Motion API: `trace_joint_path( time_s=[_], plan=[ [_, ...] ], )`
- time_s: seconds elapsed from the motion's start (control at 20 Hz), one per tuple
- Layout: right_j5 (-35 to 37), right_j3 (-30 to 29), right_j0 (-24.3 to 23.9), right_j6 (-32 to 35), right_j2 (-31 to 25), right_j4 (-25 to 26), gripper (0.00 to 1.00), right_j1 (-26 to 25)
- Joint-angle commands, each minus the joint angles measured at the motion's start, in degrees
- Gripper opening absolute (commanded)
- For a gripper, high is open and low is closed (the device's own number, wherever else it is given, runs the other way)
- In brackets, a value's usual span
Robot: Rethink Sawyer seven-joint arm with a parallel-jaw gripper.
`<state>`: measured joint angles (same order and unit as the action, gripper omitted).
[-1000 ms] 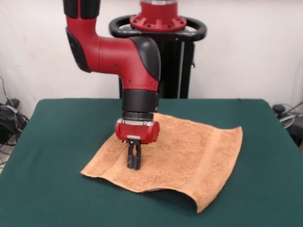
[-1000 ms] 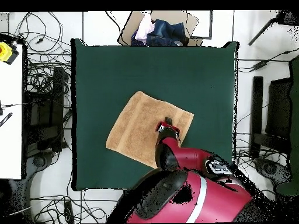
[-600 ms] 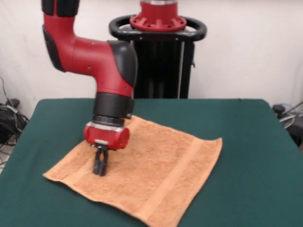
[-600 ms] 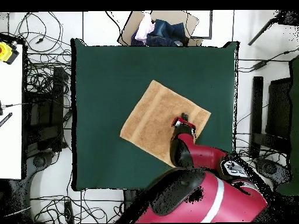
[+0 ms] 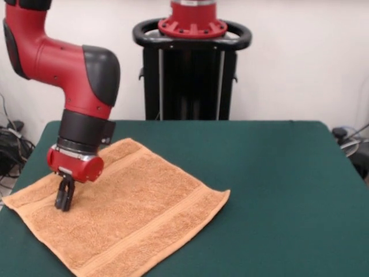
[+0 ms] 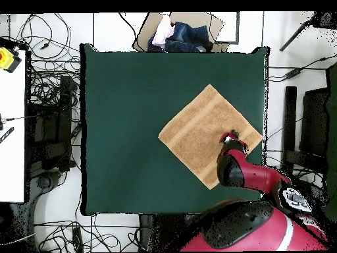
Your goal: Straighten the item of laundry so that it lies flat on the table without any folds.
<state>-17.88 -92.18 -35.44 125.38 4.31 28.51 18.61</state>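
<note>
1. Nearest you in the front view, the towel (image 5: 124,216) lies spread as a diamond on the table (image 5: 277,190), its near corner running off the bottom of the frame. A woven band runs parallel to the near right edge, and no fold shows on this side.

2. Further back on your left, the gripper (image 5: 64,198) stands tilted with its fingers closed together, tips pressed down into the cloth near the towel's left corner — pinning it, it seems, though from here you can't be sure whether a pinch of terry is caught between them.

3. That left corner sits right at the table's edge; the overhead view shows the same towel (image 6: 210,135) against one side of the table (image 6: 131,99), with plenty of bare green on the other side.

4. So don't push any further outward, or the corner may slide off the edge. The towel looks nearly flat — lift straight up, without twisting, so the pile isn't dragged into a fresh ridge.

5. Farthest back, the towel's far corner lies flat and well clear of the table's rear edge.
</note>
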Motion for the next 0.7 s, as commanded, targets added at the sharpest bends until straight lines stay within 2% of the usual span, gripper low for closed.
trace_joint_path(
  time_s=[0.05, 0.15, 0.25, 0.45, 0.7],
  plan=[
    [15.3, -3.8, -2.1, -0.6, -4.7, 2.7, 0.00, 5.1],
    [18.1, -7.9, -2.3, 0.1, -7.5, 1.6, 0.00, 8.5],
    [17.8, -10.3, -2.2, 1.8, -9.4, 0.9, 0.00, 9.6],
    [15.4, -12.6, -0.4, 5.3, -10.1, -0.6, 0.00, 9.8],
    [14.9, -13.8, -0.4, 5.7, -11.6, -0.9, 0.00, 11.0]
  ],
)
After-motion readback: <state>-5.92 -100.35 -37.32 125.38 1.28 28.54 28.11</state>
